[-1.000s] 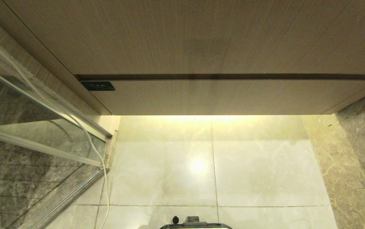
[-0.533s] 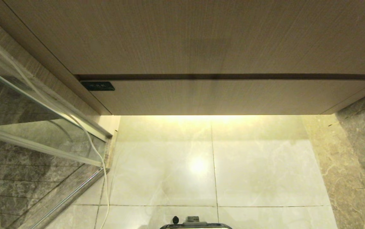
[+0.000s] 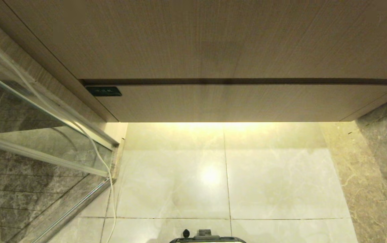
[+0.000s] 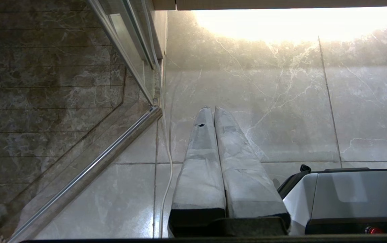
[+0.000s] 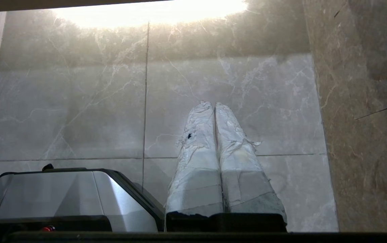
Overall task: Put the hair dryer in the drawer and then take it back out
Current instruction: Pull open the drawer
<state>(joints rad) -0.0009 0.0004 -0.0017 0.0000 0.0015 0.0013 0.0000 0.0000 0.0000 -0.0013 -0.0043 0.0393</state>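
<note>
Wood-grain fronts fill the upper part of my head view: a tall panel point(image 3: 213, 37) above, then a dark gap, then the drawer point(image 3: 233, 103) below it, wide, shallow, no handle, closed flush. On its left end sits a small black label point(image 3: 104, 91); I cannot read it. Warm light comes from under the drawer and falls on the floor point(image 3: 173, 182), which is pale glossy marble tile w/ thin grout lines and one bright reflection spot. To the right the floor meets a darker brown marble surface point(image 3: 379, 162). On the left side I see a glass partition point(image 3: 28, 135) w/ metal rails, dark marble behind it, and a thin white cable point(image 3: 102, 162) hanging down along its edge to the floor.

At the bottom edge of the head view a bit of the robot base point(image 3: 206, 238) shows, grey and black.

Both arms are parked low beside the base, pointing at the floor. Left gripper point(image 4: 212, 108): the two taped fingers lie together, nothing between them. Right gripper point(image 5: 213, 103): also together, empty, the tape wrinkled and a bit torn.

The hair dryer I do not see in any view, so I cannot tell where it is; the drawer interior is hidden.
</note>
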